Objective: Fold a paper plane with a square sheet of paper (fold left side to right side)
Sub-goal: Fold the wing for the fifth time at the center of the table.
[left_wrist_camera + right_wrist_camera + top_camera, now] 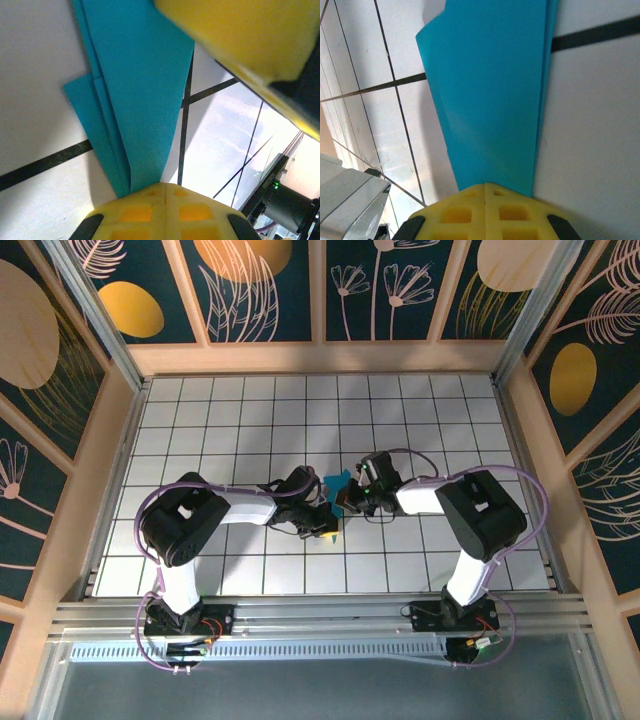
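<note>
The square sheet of paper (338, 480) is cyan-blue and folded into a long, narrow, pointed shape with stacked layers. It lies flat on the white tiled table, between the two arms. My left gripper (165, 186) is shut, and its yellow tips rest on the narrow end of the paper (140, 90). My right gripper (485, 185) is also shut, its tips on the edge of the wider part of the paper (490, 100). Seen from above, the left gripper (332, 528) and right gripper (346, 502) almost meet over the paper. The right gripper's yellow fingers (235, 35) cover part of the paper.
The table (240, 420) has black grid lines and wooden walls (110, 440) on three sides. A metal rail (320, 615) runs along the near edge with both arm bases on it. Open tiles lie behind and to either side of the arms.
</note>
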Available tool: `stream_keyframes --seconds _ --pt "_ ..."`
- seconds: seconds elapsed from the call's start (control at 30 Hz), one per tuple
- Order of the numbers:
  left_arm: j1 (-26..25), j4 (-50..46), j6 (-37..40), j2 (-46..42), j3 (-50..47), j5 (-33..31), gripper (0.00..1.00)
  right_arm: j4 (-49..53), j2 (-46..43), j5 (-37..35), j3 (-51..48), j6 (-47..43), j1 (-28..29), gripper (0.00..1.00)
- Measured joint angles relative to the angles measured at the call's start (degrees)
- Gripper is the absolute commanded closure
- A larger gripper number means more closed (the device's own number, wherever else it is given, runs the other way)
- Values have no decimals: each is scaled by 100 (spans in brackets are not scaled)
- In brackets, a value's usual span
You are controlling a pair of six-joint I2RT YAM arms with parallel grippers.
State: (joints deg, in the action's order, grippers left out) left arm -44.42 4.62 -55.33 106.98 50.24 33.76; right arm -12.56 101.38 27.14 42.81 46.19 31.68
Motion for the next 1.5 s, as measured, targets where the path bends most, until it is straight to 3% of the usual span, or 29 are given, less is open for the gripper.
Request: stream_keyframes --seconds 0.87,1.5 --pt "33 118 17 0 0 -195 100 516 758 527 1040 -719 -798 100" --pt "35 142 15 0 -11 -210 100 557 1416 382 2015 -905 -1381 100"
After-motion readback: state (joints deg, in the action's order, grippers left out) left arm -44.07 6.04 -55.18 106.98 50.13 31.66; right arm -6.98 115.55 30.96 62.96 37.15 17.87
